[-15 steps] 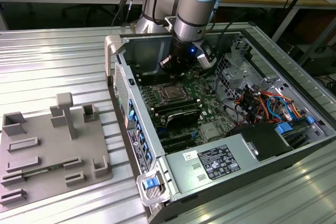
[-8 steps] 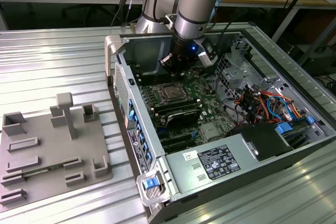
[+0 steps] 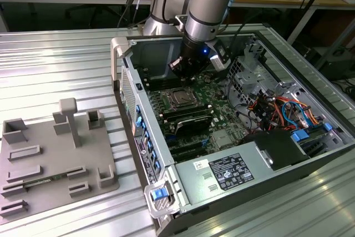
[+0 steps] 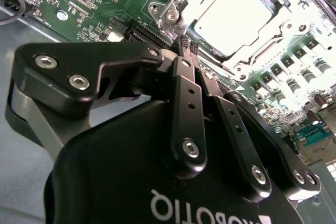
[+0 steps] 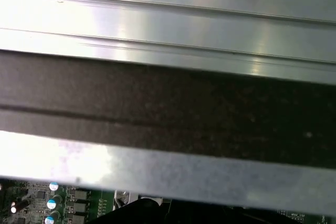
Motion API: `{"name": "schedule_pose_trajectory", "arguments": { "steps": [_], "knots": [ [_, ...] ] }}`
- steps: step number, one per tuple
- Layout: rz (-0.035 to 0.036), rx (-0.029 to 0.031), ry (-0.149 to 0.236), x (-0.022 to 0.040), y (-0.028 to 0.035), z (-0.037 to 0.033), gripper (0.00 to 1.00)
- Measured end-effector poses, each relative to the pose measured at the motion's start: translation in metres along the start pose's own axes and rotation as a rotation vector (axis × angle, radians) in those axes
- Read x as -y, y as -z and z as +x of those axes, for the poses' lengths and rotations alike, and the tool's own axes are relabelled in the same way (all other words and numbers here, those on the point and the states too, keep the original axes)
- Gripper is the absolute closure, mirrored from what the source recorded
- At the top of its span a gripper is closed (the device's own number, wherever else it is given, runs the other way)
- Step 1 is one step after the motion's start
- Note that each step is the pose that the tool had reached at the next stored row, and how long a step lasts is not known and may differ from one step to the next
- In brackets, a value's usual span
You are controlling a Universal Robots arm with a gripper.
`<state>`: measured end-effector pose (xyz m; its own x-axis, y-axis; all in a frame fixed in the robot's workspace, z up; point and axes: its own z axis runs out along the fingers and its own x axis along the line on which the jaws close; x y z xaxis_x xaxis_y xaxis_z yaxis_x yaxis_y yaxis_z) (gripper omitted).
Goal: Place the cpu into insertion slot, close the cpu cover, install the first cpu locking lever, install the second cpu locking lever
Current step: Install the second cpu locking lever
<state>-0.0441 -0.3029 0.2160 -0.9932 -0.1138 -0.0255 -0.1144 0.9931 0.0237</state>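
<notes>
In the exterior view the gripper (image 3: 178,66) hangs inside the open computer case, just behind the socket on the green motherboard (image 3: 222,109). The cpu (image 3: 180,98) lies in that socket, silver top up. In the second wrist view the gripper (image 4: 187,43) is shut, its black fingertips (image 4: 181,40) pressed together with nothing visible between them. They sit at the socket's corner, beside a shiny metal hook piece (image 4: 170,14). The cpu (image 4: 231,17) gleams there, and the cpu cover (image 4: 262,45) lies flat around it as a silver frame. Whether the fingertips touch the hook piece I cannot tell.
The case wall (image 3: 138,109) rises on the exterior view's left of the socket. Memory slots (image 3: 188,120) lie in front, and a power supply (image 3: 227,173) and coloured cables (image 3: 277,109) on the right. A grey fixture plate (image 3: 55,159) rests on the ribbed metal table (image 5: 157,19).
</notes>
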Motion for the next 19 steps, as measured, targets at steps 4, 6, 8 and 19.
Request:
{"name": "schedule_pose_trajectory", "arguments": {
  "steps": [4, 6, 8, 19],
  "knots": [
    [-0.0001, 0.0001, 0.000, 0.0005, 0.0000, 0.0000, 0.89],
    [0.0000, 0.0000, 0.000, 0.0005, 0.0000, 0.0001, 0.89],
    [-0.0001, 0.0001, 0.000, 0.0007, 0.0000, 0.0001, 0.89],
    [0.0033, -0.0003, 0.000, 0.0120, 0.0002, 0.0003, 0.89]
  ]
}}
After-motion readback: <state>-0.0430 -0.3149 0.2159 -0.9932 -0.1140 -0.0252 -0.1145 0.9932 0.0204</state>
